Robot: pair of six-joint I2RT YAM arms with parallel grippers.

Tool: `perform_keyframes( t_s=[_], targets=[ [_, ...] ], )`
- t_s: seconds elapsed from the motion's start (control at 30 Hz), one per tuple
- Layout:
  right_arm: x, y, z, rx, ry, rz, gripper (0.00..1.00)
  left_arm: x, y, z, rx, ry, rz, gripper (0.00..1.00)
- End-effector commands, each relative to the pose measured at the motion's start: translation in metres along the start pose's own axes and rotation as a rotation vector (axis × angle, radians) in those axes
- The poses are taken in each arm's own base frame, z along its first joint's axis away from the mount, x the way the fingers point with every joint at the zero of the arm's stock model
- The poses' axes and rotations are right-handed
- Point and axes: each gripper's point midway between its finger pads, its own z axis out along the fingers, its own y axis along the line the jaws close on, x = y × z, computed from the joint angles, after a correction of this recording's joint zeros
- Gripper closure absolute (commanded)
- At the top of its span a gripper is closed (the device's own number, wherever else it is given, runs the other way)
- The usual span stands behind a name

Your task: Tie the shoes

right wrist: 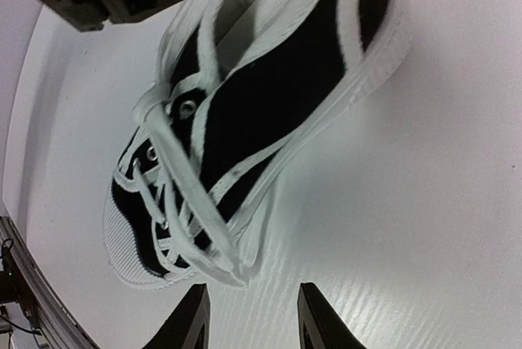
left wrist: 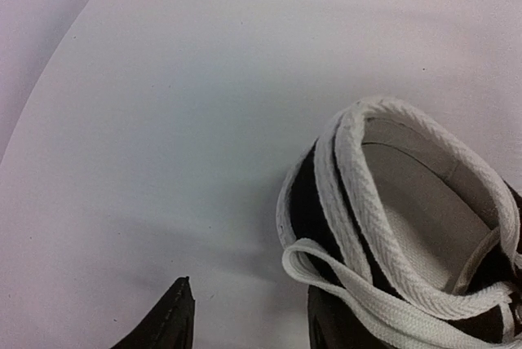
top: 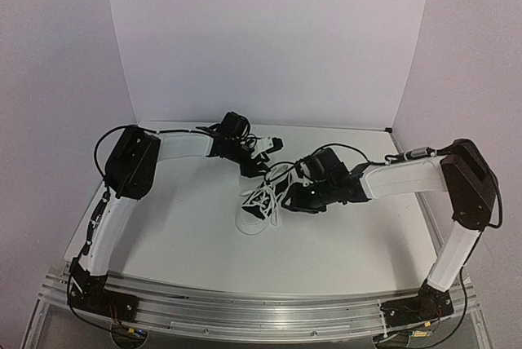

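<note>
Black sneaker (right wrist: 277, 88), white sole (right wrist: 371, 76), slack white laces (right wrist: 167, 149)

no legible text, labels, brand marks or numbers, none on the sneaker (right wrist: 277, 88)

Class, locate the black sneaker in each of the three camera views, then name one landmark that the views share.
Top external: black sneaker near the picture's middle.
Left wrist: black sneaker in the lower right, only its heel opening showing.
Right wrist: black sneaker centre-left, lying diagonally, toe toward the lower left.
Shared landmark: white laces, seen in all three.
</note>
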Motion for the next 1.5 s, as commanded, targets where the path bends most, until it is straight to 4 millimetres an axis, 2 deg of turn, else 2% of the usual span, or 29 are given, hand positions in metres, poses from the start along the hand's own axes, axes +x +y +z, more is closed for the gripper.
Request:
perform_keyframes(
  t_s=[0.0, 0.13, 0.2, 0.3, 0.33, 0.37, 0.47, 0.5, 0.6, 0.7, 0.9, 1.03, 1.13, 1.27, 1.4, 1.47],
  targets=[
    [-0.049, -0.006, -0.031, 0.022, -0.145, 0.023, 0.56, -0.047, 0.028, -0.047, -0.077, -0.039, 0.057, 0.4],
    [-0.08, -0.025, -0.024, 0.108, -0.228, 0.09, 0.54, -0.034, 0.05, -0.069, -0.141, 0.006, 0.016, 0.19],
    [-0.089, -0.03, -0.012, 0.143, -0.243, 0.103, 0.57, -0.024, 0.058, -0.08, -0.161, 0.038, -0.016, 0.13],
    [-0.097, -0.033, 0.006, 0.165, -0.245, 0.129, 0.62, -0.008, 0.054, -0.098, -0.175, 0.087, -0.054, 0.09],
    [-0.098, -0.036, 0.012, 0.173, -0.24, 0.139, 0.65, -0.001, 0.047, -0.103, -0.166, 0.104, -0.066, 0.11],
    [-0.098, -0.039, 0.018, 0.183, -0.236, 0.152, 0.68, 0.0, 0.04, -0.109, -0.153, 0.106, -0.073, 0.17],
    [-0.097, -0.049, 0.024, 0.229, -0.239, 0.191, 0.74, 0.02, -0.011, -0.118, -0.023, 0.126, -0.116, 0.5],
    [-0.098, -0.052, 0.023, 0.242, -0.247, 0.202, 0.75, 0.026, -0.027, -0.119, 0.012, 0.13, -0.122, 0.56],
    [-0.101, -0.058, 0.015, 0.277, -0.277, 0.221, 0.76, 0.058, -0.081, -0.112, 0.12, 0.165, -0.139, 0.61],
    [-0.099, -0.058, 0.013, 0.276, -0.268, 0.225, 0.77, 0.066, -0.103, -0.099, 0.139, 0.155, -0.12, 0.57],
    [-0.078, -0.058, 0.053, 0.236, -0.151, 0.251, 0.77, 0.058, -0.136, -0.075, 0.202, 0.104, -0.059, 0.55],
    [-0.087, -0.039, 0.074, 0.157, -0.111, 0.215, 0.77, 0.046, -0.157, -0.073, 0.266, 0.062, -0.047, 0.54],
    [-0.093, -0.037, 0.073, 0.158, -0.129, 0.222, 0.78, 0.04, -0.165, -0.069, 0.282, 0.047, -0.057, 0.53],
    [-0.092, -0.04, 0.067, 0.172, -0.141, 0.228, 0.78, 0.028, -0.163, -0.065, 0.274, 0.026, -0.08, 0.56],
    [-0.097, -0.036, 0.056, 0.167, -0.159, 0.209, 0.78, 0.014, -0.153, -0.074, 0.28, 0.031, -0.142, 0.74],
    [-0.102, -0.032, 0.047, 0.16, -0.176, 0.192, 0.78, 0.004, -0.147, -0.084, 0.278, 0.02, -0.155, 0.78]
  ],
)
